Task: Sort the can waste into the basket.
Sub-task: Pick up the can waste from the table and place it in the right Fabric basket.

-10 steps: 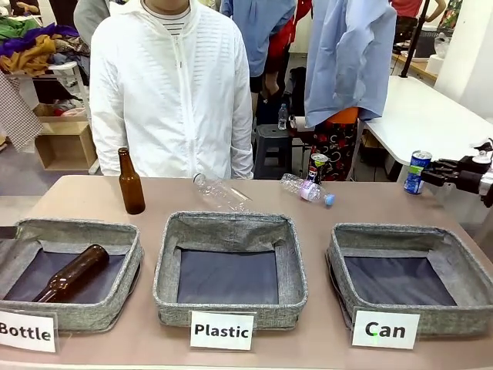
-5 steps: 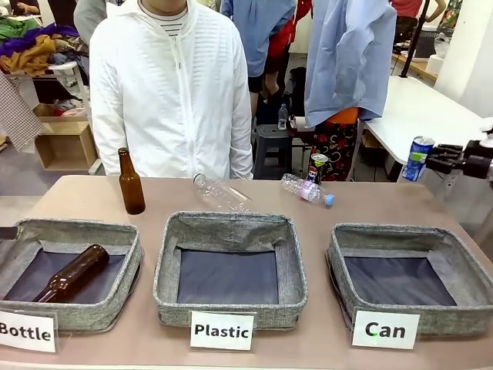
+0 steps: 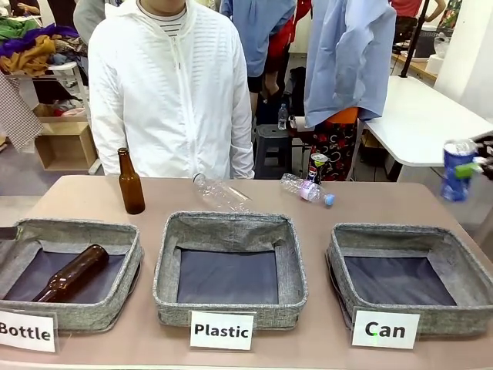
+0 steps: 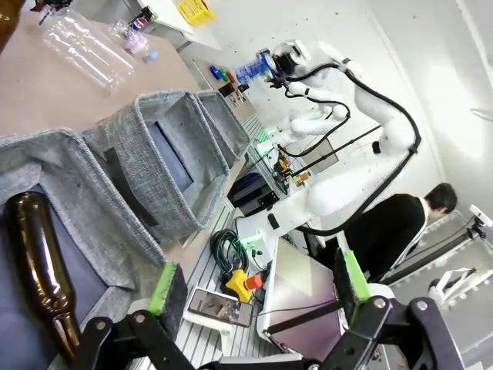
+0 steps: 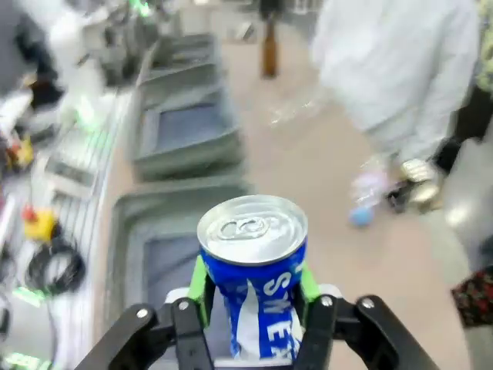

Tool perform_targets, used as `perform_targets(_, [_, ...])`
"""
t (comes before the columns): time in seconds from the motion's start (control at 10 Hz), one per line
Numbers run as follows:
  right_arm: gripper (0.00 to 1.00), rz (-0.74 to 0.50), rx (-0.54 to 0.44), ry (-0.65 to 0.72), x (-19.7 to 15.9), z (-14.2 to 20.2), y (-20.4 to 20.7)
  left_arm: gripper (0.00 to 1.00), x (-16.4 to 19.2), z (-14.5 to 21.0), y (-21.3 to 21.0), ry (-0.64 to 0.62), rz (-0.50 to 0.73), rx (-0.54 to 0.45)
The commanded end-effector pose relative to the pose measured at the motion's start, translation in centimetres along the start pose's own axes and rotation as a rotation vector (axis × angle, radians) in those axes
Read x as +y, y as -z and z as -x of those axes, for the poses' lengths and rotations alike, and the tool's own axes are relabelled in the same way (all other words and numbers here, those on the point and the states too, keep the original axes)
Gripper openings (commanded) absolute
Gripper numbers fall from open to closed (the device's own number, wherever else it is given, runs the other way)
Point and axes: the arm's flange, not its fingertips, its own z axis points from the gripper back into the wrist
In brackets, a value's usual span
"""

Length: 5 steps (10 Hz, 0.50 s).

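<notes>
- The right gripper (image 5: 254, 285) clamps the blue can (image 5: 252, 231) mid-body between its green pads (image 5: 202, 279). It holds the can high near the table's (image 3: 323, 212) right edge, off to the side of the basket (image 3: 410, 237).
- The can is probably light, thin-walled and slick, so a gentle squeeze avoids denting.
- The small dark can (image 3: 318, 165) stands at the far edge, crowded by a plastic bottle (image 3: 305, 189).
- The left gripper (image 4: 258, 281) gapes wide, holding nothing.

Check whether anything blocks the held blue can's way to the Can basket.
Nothing visible does. The right tool holds the blue can aloft near the far right corner of the Can basket; the basket lies open, its lining bare.
</notes>
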Motion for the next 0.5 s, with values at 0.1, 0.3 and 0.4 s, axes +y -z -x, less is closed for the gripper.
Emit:
perform_targets(0.1, [0.44, -0.054, 0.327, -0.195, 9.0, -0.2, 4.7, 1.00, -0.2, -0.1, -0.2, 0.000, 0.010, 0.002])
perform_targets(0.3, [0.44, -0.030, 0.427, -0.238, 11.1, -0.5, 6.9, 1.00, -0.2, -0.1, -0.2, 0.000, 0.010, 0.002])
perform_targets(0.4, [0.44, -0.018, 0.422, -0.233, 11.0, -0.6, 7.1, 1.00, -0.2, -0.1, -0.2, 0.000, 0.010, 0.002])
